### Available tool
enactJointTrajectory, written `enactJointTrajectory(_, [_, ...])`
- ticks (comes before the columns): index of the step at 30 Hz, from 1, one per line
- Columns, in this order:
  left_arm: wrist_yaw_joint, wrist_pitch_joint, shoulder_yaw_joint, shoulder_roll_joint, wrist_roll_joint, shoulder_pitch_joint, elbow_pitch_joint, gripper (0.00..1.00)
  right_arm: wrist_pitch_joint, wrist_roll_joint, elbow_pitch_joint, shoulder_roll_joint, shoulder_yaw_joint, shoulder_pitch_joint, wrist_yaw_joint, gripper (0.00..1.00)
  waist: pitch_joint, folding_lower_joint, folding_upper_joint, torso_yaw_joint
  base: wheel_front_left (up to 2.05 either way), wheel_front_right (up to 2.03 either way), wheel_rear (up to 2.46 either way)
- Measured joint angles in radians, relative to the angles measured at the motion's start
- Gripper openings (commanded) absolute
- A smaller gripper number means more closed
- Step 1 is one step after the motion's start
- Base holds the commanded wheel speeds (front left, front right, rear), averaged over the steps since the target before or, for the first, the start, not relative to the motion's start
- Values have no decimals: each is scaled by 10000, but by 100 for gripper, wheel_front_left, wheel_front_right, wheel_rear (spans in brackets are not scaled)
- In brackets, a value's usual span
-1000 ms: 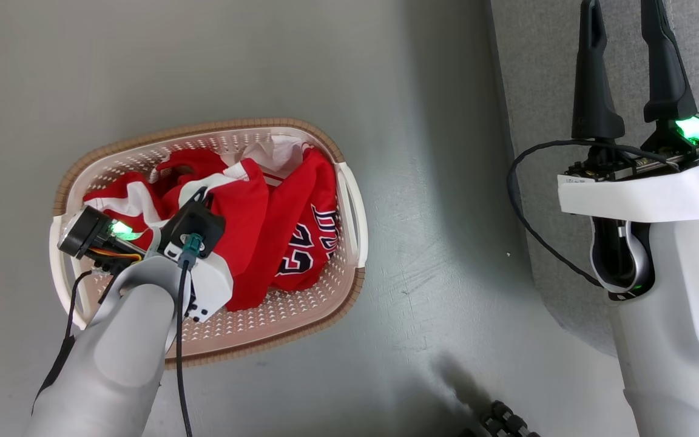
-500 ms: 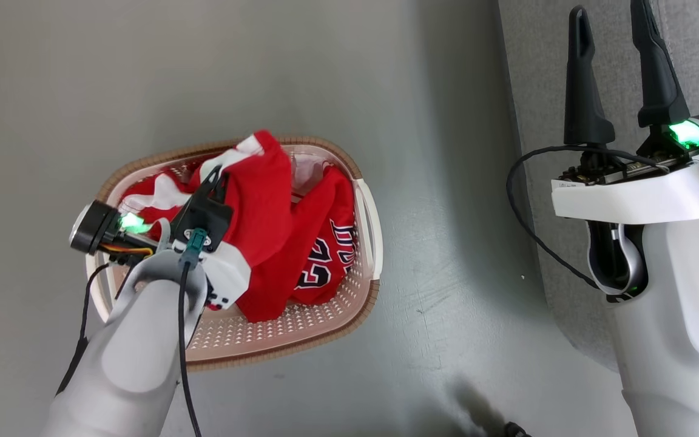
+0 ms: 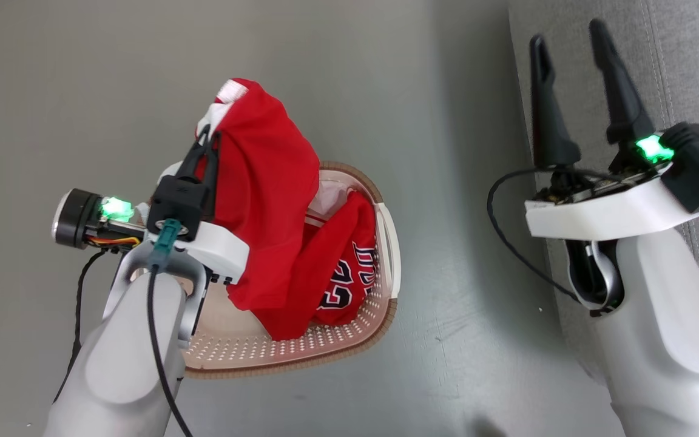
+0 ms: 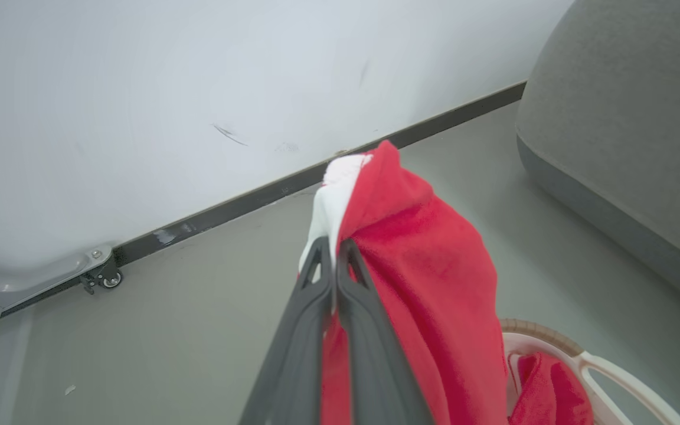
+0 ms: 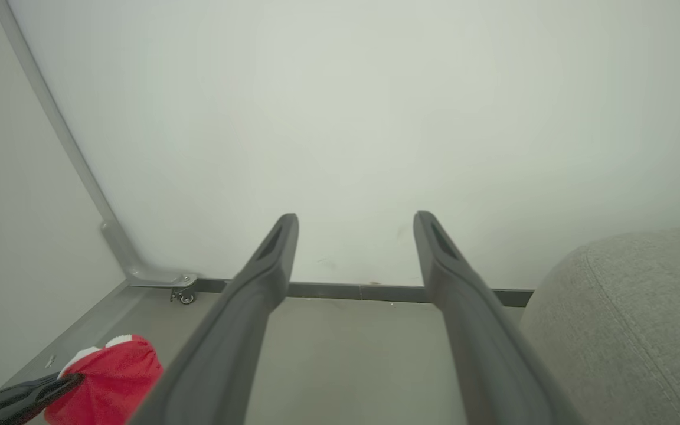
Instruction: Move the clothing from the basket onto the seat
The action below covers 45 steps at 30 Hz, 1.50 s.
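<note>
- Looking down from the head: a grey floor (image 3: 82, 91) with the basket (image 3: 301, 366) standing on it and the grey seat (image 3: 677, 73) at the right edge. The left gripper (image 3: 205, 142), jaws pressed together, pinches the clothing (image 3: 264, 200) — one red piece hanging lengthwise, white trim topmost, tail in the basket beside the jersey (image 3: 343, 285), whose number lies sideways.
- Left wrist: white wall (image 4: 139, 88), dark baseboard (image 4: 257, 198), a caster (image 4: 110, 278); red cloth drapes past the jaws.
- Right wrist: the right gripper (image 5: 356, 219) spread wide, holding nothing, near the seat's corner.
</note>
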Motion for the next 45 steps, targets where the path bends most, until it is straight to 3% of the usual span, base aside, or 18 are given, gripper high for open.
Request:
enactJointTrajectory(15, [52, 0, 464, -38, -763, 1011, -1599, 0, 0, -148, 420, -205, 481, 334, 0, 100, -1303, 0, 0, 537, 0, 0, 0])
enactJointTrajectory(23, [-138, 0, 579, -92, -1081, 1354, -2205, 0, 0, -393, 777, -523, 1521, 509, 0, 100, -2083, 0, 0, 804, 0, 0, 0])
enactJointTrajectory(45, [-1352, 0, 153, 681, -1034, 1967, -2922, 0, 278, 384, 1191, -1730, 4623, 941, 0, 100, -4181, 0, 0, 1426, 0, 0, 0])
